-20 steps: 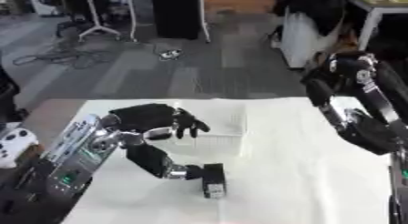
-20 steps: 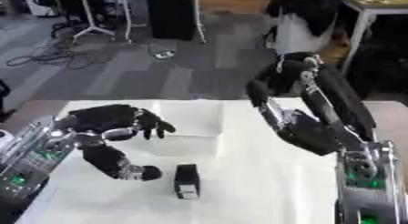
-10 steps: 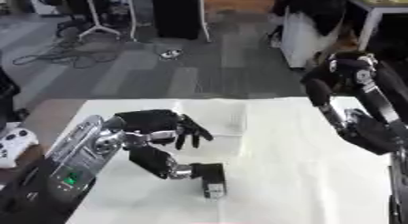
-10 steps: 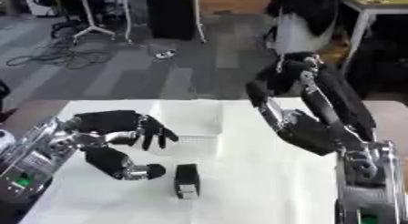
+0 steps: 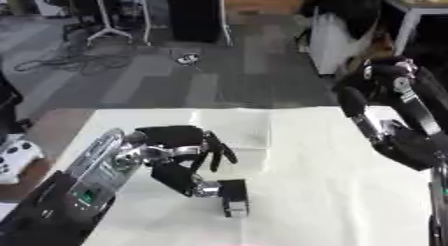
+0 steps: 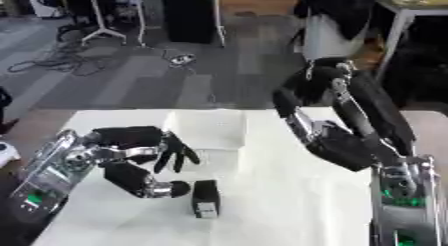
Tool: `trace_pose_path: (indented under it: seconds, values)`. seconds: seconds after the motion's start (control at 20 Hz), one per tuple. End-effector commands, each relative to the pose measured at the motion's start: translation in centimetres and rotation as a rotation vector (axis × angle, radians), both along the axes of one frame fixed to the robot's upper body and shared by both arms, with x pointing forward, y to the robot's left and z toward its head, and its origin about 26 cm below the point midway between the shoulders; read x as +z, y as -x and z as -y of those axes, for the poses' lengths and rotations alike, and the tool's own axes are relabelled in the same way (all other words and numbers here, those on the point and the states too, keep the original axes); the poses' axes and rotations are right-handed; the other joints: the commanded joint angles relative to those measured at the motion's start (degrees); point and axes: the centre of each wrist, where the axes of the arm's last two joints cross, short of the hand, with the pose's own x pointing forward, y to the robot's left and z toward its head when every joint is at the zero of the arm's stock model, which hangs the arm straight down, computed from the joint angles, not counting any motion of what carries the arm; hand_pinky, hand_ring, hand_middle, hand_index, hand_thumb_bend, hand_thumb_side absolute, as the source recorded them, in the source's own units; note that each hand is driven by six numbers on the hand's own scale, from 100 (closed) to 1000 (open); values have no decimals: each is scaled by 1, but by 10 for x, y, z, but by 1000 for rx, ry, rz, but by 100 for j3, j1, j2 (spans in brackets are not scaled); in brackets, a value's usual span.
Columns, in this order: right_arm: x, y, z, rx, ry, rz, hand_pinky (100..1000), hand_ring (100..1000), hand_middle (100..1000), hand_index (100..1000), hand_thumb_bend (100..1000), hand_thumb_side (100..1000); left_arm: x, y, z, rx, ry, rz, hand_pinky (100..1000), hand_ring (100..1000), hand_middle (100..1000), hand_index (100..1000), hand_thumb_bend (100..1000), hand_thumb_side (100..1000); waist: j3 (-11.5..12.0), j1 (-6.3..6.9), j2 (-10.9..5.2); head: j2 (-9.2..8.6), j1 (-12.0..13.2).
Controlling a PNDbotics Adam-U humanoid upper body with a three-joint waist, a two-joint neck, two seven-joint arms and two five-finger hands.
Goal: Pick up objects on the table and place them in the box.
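A small black block with a pale end [image 5: 233, 200] lies on the white table [image 5: 332, 190] near the front middle. My left hand [image 5: 185, 140] hovers just above and to its left, open, fingers [image 5: 216, 156] hanging down and spread, holding nothing. Below the palm a thick black part with a silver joint [image 5: 191, 182] stretches to the block's left side; I cannot tell whether it touches. The white open box [image 6: 208, 131] stands behind the hand at the table's far middle. My right hand [image 6: 320, 78] is raised high at the right, away from the table.
A white controller-like thing [image 5: 16, 159] sits off the table's left edge. Beyond the far edge are bare floor, cables [image 5: 79, 60] and a stand. My right forearm [image 6: 346, 145] crosses above the table's right side.
My left hand has dropped lower and shifted slightly right, its fingers now hanging nearer the black block. The block, the box and the right arm have stayed put.
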Motion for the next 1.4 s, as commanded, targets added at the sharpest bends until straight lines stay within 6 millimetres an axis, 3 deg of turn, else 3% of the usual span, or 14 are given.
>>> trace_pose_path:
  seconds: [0.05,0.4,0.95,1.4]
  values:
    - [6,4,-3,16,-8,27,417,421,438,608,330,1000,6,-1,2,-20,-28,3,154,383,525,851,249,977,-15,9,-62,-10,-12]
    - [7,4,-3,18,-5,27,418,421,439,608,329,1000,2,-2,4,-48,-96,-30,179,397,540,853,242,982,-31,13,-52,2,-39]
    - [7,5,-4,22,-3,27,418,422,439,608,329,1000,4,-4,5,-85,-219,-38,236,441,583,864,334,905,-43,20,-55,17,-46]
    - [6,5,-4,25,-4,26,419,422,439,607,327,1000,8,-7,3,-42,-210,57,188,421,550,846,343,849,-40,21,-62,-7,-34]
